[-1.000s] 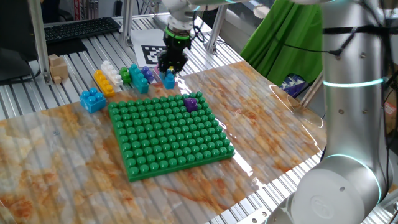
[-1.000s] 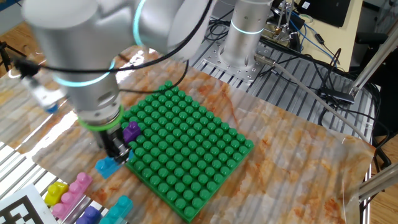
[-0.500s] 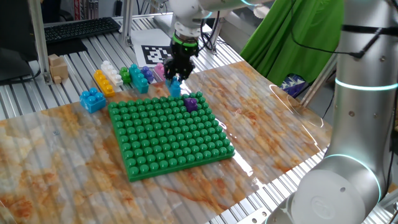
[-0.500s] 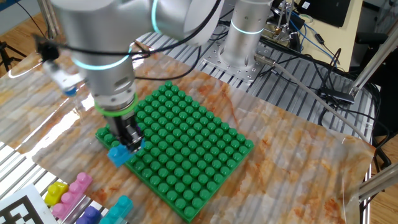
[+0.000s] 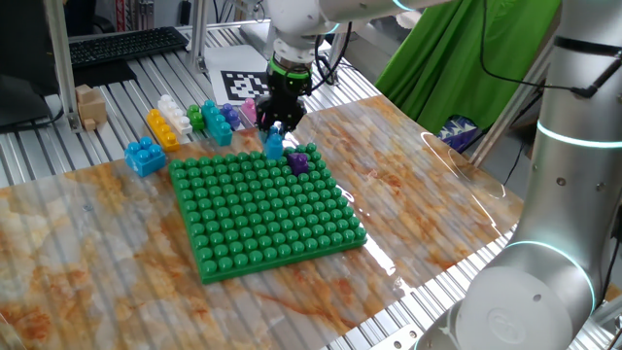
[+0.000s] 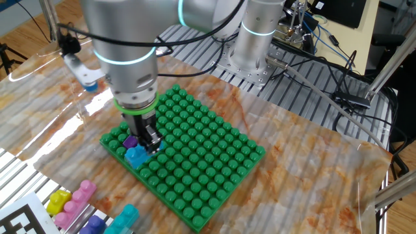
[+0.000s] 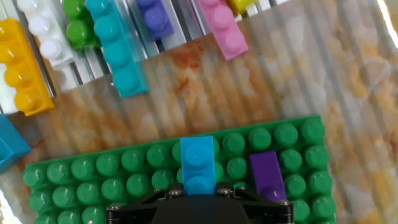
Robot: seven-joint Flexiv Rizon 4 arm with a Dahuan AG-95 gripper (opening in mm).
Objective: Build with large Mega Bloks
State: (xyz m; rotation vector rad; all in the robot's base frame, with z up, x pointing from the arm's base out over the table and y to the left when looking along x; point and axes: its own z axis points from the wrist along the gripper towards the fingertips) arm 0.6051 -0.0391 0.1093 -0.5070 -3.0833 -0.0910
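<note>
one fixed view: high and oblique from the table's far side, arm base near at right. the other fixed view: high from the opposite side, facing the arm base, closer in. hand view: straight down along the fingers, very near. all three share the baseplate (image 5: 264, 206) (image 6: 185, 156) (image 7: 261, 162) and its brick-side edge.

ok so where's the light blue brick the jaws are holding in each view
One fixed view: light blue brick hangs under the jaws at the green baseplate's far edge, left of the purple brick.
The other fixed view: light blue brick near the baseplate's left corner, just below the purple brick.
Hand view: light blue brick bottom centre, over the baseplate's edge rows.
Shared landmark: the purple brick on the baseplate beside it.
</note>
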